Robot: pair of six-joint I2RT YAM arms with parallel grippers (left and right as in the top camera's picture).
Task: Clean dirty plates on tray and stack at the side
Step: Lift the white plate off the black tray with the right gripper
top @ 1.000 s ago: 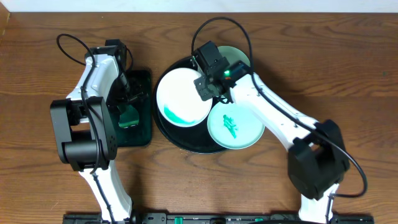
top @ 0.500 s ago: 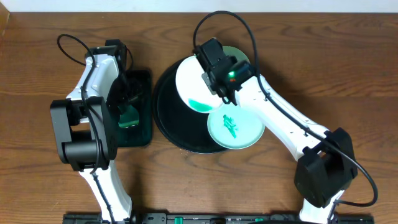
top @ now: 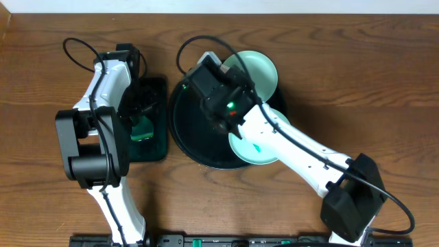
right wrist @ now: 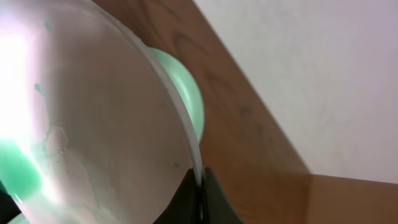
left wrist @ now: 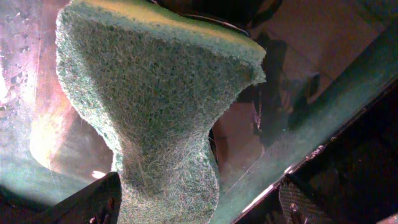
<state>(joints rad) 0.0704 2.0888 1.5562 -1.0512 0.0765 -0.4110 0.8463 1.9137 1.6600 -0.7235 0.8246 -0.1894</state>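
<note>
Two turquoise plates are seen at the right side of the black tray. The white plate is pinched by its rim in the closed right gripper and is tilted over the tray. The left gripper is spread wide astride a green sponge.

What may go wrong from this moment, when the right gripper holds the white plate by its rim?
The right gripper pinches the tilted white plate only at its thin rim; the plate might slip and drop onto the black tray.
The rear turquoise plate and the near turquoise plate lie close to that arm; a swing could knock them.
The left gripper stands open around the sponge; if it does not close first, wiping may fail.
</note>
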